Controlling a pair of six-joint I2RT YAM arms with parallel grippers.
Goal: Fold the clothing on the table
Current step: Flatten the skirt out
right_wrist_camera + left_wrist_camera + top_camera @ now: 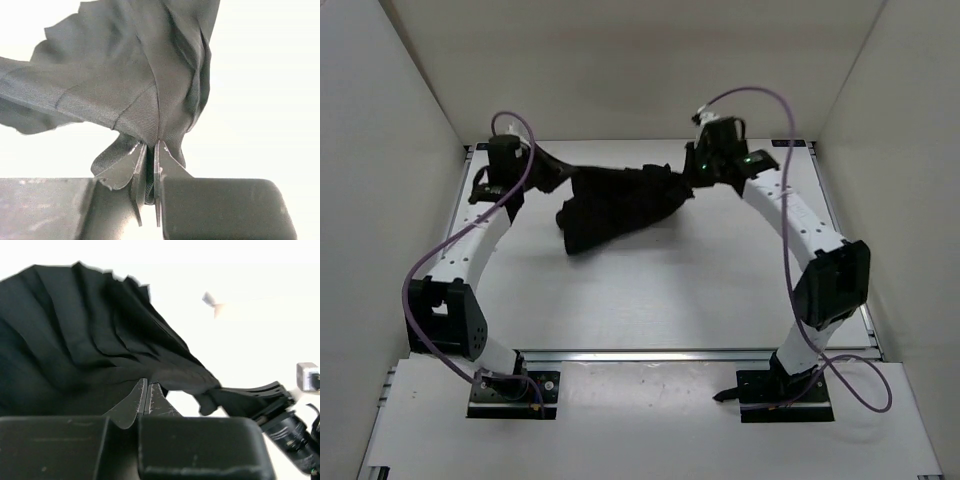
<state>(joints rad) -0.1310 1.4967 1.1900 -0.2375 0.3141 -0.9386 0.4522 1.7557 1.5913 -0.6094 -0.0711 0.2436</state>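
The clothing (620,205) is a black pleated garment hanging bunched between my two grippers over the far part of the white table (650,300). Its lower part sags toward the tabletop. My left gripper (542,172) holds its left end. In the left wrist view the jaws (146,383) are pressed together with the pleated fabric (75,340) at their tips. My right gripper (692,180) holds the right end. In the right wrist view the jaws (151,146) are shut with a fold of the cloth (125,75) pinched between them.
White walls enclose the table on the left, back and right. A metal rail (670,355) runs across the near edge, in front of the two arm bases. The right arm's wrist (287,427) shows at the lower right of the left wrist view.
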